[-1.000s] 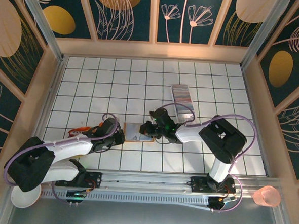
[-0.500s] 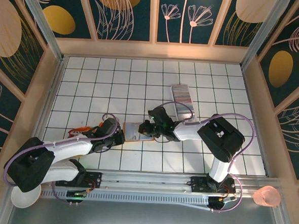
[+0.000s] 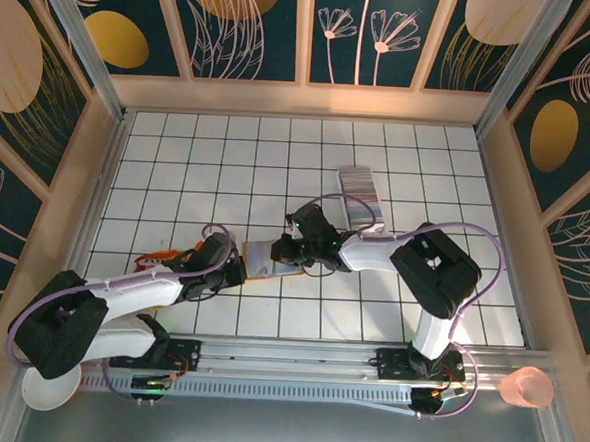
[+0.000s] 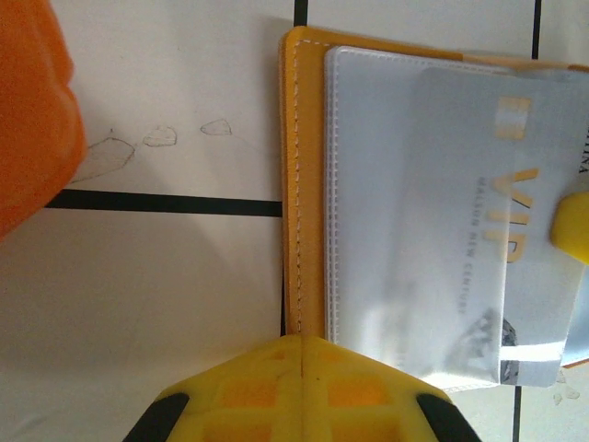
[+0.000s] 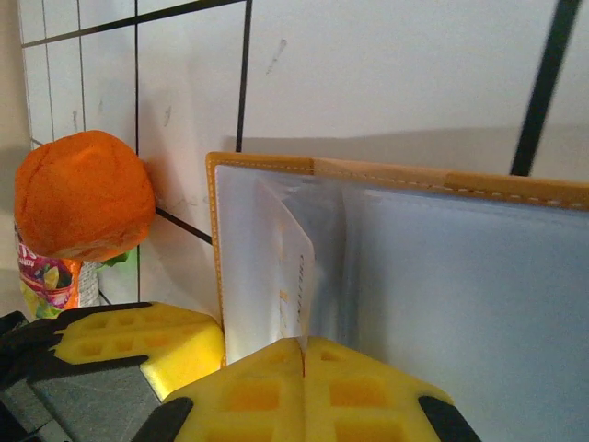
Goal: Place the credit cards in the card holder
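Card holder (image 3: 271, 261), tan with a clear inner sleeve, lay open on the white tiled table (image 3: 178, 174) just below the middle of the overhead view. We saw the left arm stretched low from the lower left, its left gripper (image 3: 234, 270) at the holder's left edge. The right arm bent sharply at the elbow, forearm reaching leftward, with the right gripper (image 3: 285, 248) at the holder's right edge.

In the left wrist view the left gripper (image 4: 302, 361) had its yellow fingers pressed together over the holder's (image 4: 304, 184) stitched border; whether it pinched the leather we could not tell. A grey credit card (image 4: 479, 230) sat partly inside the sleeve, marked "VIP" in gold, with a smaller line too blurred to read.

In the right wrist view the right gripper (image 5: 303, 368) was closed on that credit card (image 5: 293, 276). The remaining credit cards (image 3: 357, 181) stood in a rack right of centre.
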You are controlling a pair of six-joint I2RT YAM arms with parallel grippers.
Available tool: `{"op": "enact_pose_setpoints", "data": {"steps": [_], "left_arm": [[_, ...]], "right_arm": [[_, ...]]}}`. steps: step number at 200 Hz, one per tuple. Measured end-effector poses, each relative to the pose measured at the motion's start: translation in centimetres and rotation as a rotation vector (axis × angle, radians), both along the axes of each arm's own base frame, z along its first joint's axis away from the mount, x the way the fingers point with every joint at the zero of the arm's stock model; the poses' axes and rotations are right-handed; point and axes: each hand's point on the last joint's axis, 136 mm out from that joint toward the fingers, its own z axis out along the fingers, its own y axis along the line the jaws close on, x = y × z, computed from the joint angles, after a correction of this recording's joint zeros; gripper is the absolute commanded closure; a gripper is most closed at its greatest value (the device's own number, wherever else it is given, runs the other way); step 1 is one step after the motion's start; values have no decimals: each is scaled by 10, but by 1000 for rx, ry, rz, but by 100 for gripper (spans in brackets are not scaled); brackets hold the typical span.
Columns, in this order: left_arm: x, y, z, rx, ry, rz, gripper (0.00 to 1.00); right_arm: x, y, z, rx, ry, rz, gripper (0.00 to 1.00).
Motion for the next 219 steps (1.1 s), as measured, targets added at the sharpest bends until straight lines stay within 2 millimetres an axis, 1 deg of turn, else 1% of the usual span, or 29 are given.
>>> {"op": "enact_pose_setpoints", "data": {"steps": [93,115,138,174,202,219], "left_arm": [[0,0,0,5,-5,-12,96],[0,0,0,6,-7,-14,96],[0,0,0,7,-7,-15,96],[0,0,0,8,-9,-17,96],[-1,-1,0,7,-9,-20,96],[-2,-2,1,5,-8,-26,93]], "right_arm": [[0,9,-2,-10,6,37,100],[3,14,-1,-21,4,51,100],[5,17,-4,-29,10,51,100],[5,16,-6,-35,13,44,84],[4,10,-11,-78,15,20,69],[7,6,-5,-100,-9,-2,66]]}}
